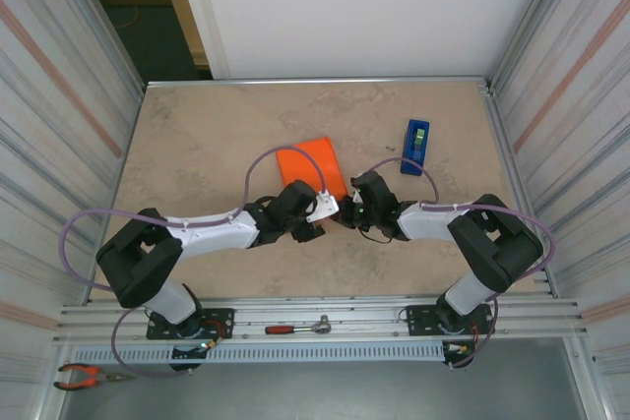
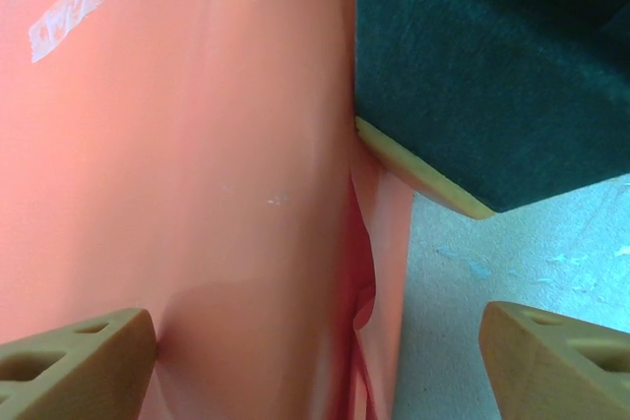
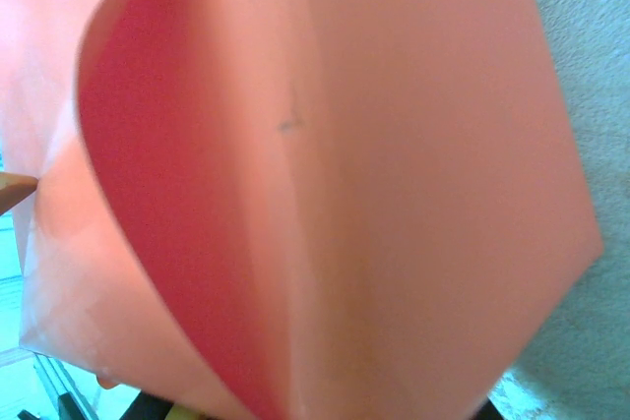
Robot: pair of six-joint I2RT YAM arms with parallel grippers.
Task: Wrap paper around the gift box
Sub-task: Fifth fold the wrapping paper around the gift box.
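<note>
Currently the gift box sits near the table centre as an orange parcel. The paper is matte and plain, with one clear tape strip stuck on it and a loose flap curling open along one side. Left gripper: jaws spread wide, one finger on the paper, nothing gripped. Right gripper: clenched and crowding the flap side; can't tell if paper is pinched. Blue tape dispenser stands apart, toward the right edge.
</note>
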